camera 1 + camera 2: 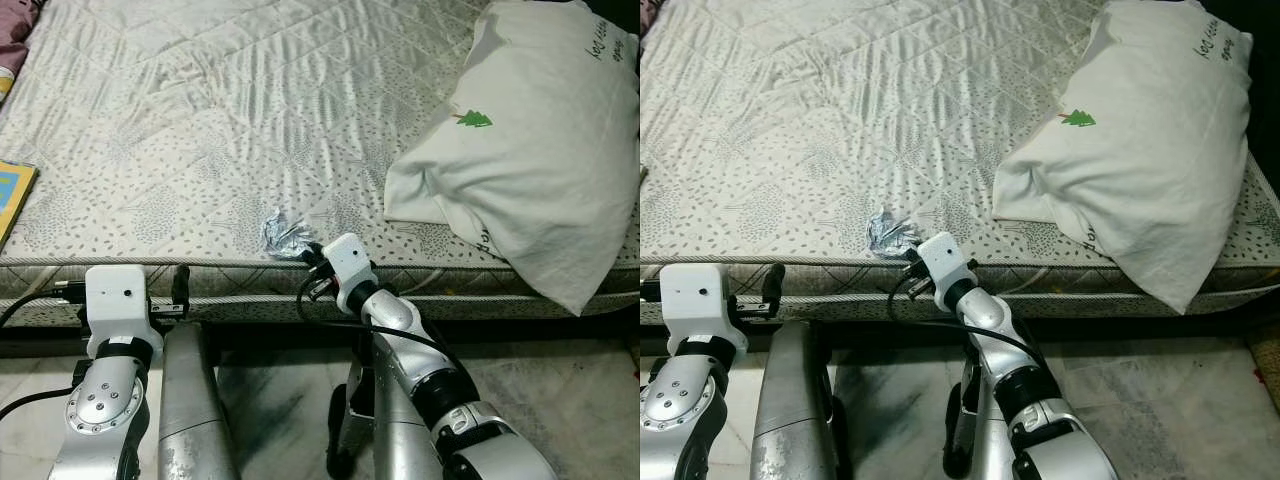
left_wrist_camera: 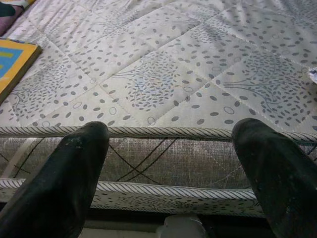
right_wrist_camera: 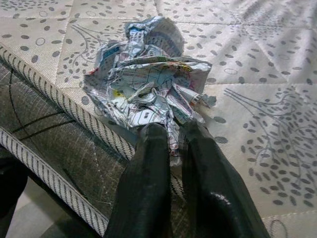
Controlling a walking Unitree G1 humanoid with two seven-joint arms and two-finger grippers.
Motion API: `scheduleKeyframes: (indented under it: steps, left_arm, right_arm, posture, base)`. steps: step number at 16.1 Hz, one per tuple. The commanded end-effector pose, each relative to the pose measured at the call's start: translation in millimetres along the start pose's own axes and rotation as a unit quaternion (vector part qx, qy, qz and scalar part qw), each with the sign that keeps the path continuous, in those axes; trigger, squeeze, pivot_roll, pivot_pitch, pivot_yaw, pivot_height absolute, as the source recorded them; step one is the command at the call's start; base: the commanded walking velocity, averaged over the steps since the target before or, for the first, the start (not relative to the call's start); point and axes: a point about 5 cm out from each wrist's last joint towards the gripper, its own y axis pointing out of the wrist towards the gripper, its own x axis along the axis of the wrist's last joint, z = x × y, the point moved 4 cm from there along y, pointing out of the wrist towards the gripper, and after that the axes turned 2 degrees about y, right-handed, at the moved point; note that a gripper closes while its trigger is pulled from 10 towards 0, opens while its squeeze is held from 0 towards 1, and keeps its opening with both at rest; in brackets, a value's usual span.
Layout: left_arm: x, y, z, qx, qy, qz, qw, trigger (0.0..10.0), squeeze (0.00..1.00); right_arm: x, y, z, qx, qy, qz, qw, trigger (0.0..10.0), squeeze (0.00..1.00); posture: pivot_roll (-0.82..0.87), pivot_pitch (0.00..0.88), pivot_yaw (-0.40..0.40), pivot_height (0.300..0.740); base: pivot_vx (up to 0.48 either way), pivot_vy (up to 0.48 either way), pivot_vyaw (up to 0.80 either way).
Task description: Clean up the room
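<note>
A crumpled sheet of paper with printed colours lies on the patterned mattress, right at its front edge. My right gripper reaches up from below the bed edge. It is shut on the near end of the paper, which is pinched between the two black fingers. My left gripper is open, level with the mattress side, well to the left of the paper. Nothing is between its fingers.
A large white pillow with a small green tree print lies at the right and overhangs the bed's front edge. A yellow and blue book lies at the left edge. A dark pink cloth shows at the far left corner. Marble floor lies below.
</note>
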Motion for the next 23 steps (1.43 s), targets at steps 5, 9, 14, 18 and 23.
scheduleKeyframes:
  steps: [5,9,14,18,23]
  left_arm:
    - [-1.8,0.0,0.9,0.001,0.005,0.002,1.0,10.0,0.0]
    - [-1.2,1.0,0.0,-0.003,0.003,0.0,1.0,10.0,0.0]
    - [-1.7,-1.3,-0.3,-0.003,-0.003,0.001,1.0,10.0,0.0]
    - [-3.7,-8.4,3.4,0.003,-0.002,0.006,1.0,10.0,0.0]
    - [-3.8,-23.4,6.7,0.005,0.012,0.013,1.0,10.0,0.0]
  right_arm:
    - [6.4,-0.5,-3.0,-0.005,0.036,-0.013,0.999,10.0,1.0]
    - [14.1,0.4,5.3,0.021,0.074,-0.034,0.996,10.0,1.0]
    - [23.5,3.5,18.1,0.048,0.1,-0.055,0.992,10.0,1.0]
    - [33.2,12.8,28.0,0.046,0.102,-0.069,0.991,10.0,0.0]
    - [28.1,26.5,38.7,0.013,0.108,-0.046,0.993,10.0,0.0]
  posture:
    - [0.24,0.18,-0.115,0.513]
    - [0.24,0.166,-0.115,0.513]
    - [0.25,0.17,-0.115,0.513]
    - [0.27,0.194,-0.118,0.513]
    - [0.3,0.245,-0.12,0.513]
  base:
    - [0.0,0.0,0.0]
    - [0.0,0.0,0.0]
    - [0.0,0.0,0.0]
    - [0.0,0.0,0.0]
    - [0.0,0.0,0.0]
